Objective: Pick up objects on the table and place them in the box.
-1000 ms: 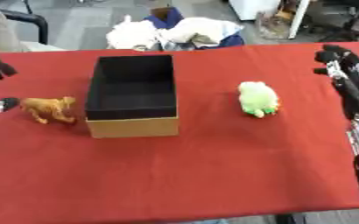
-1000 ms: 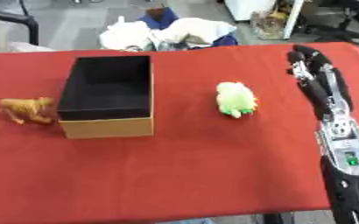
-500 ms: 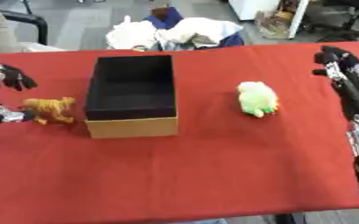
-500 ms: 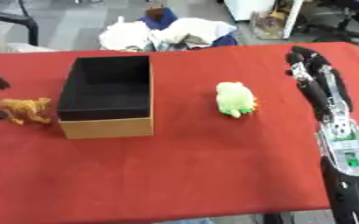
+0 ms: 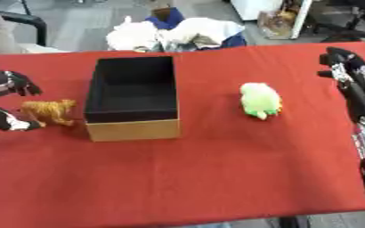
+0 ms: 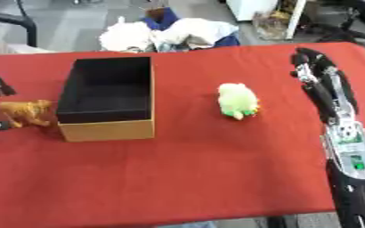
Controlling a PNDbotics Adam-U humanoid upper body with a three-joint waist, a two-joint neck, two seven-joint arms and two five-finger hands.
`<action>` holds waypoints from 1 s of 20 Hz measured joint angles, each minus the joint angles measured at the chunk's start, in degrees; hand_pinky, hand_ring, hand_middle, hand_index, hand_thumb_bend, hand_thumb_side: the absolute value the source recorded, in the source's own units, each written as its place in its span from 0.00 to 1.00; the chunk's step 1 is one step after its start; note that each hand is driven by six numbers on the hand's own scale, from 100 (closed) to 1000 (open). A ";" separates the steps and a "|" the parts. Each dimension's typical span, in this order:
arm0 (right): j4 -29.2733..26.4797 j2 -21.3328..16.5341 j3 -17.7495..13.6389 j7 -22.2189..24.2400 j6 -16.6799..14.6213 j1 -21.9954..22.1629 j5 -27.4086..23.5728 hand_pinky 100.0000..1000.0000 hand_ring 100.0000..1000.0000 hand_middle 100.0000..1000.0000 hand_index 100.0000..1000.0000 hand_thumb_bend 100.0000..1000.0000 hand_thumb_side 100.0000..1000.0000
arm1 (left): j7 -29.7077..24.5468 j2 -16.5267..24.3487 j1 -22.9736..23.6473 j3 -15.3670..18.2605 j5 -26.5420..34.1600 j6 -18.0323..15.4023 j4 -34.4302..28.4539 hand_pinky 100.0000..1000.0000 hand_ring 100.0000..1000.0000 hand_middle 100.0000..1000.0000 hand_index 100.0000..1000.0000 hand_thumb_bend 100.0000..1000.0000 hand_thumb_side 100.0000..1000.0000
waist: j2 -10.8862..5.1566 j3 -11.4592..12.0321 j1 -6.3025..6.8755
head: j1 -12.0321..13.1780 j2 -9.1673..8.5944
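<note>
A small brown toy animal [image 5: 50,111] stands on the red table just left of the open cardboard box [image 5: 132,95], whose inside is black and empty. My left hand [image 5: 5,102] is at the left edge, open, its fingers above and its thumb below the toy's left side, close to it without closing. A light green plush toy [image 5: 260,99] lies right of the box. My right arm stretches along the right edge, and its hand [image 6: 309,61] rests at the far right, apart from the green toy, its fingers hard to make out.
White and blue cloth things [image 5: 174,34] lie heaped beyond the table's far edge. The red tablecloth [image 5: 201,173] spreads bare toward the front. Chairs and floor show behind the table.
My left hand has come in from the left edge and now brackets the brown toy's left side. The right arm, box and green toy have stayed put.
</note>
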 measured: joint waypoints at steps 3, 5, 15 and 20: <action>0.00 0.00 0.01 0.06 0.05 0.00 -0.01 0.71 0.80 0.69 0.82 0.00 0.60 | 2.27 -0.67 -0.35 0.53 -1.99 0.70 1.26 0.69 0.66 0.65 0.79 0.50 0.29 | 0.00 -0.23 -0.03 | 0.07 0.00; 0.00 0.01 0.01 0.10 0.08 0.00 -0.01 0.71 0.80 0.69 0.82 0.00 0.60 | 3.49 -1.22 -0.69 0.93 -3.41 1.09 2.19 0.69 0.66 0.65 0.79 0.50 0.28 | 0.00 -0.33 -0.04 | 0.17 0.00; 0.00 0.05 0.33 0.34 0.06 -0.08 -0.04 0.71 0.81 0.69 0.82 0.00 0.60 | 7.76 -3.20 -1.55 2.75 -9.66 2.16 6.18 0.68 0.64 0.63 0.78 0.50 0.23 | 0.47 -1.06 -0.10 | 0.66 0.00; 0.01 0.09 0.34 0.50 -0.07 -0.50 -0.07 0.71 0.81 0.69 0.82 0.00 0.62 | 9.85 -3.77 -1.56 3.39 -11.76 2.76 7.38 0.67 0.62 0.60 0.76 0.50 0.22 | 0.76 -1.41 -0.26 | 0.71 0.00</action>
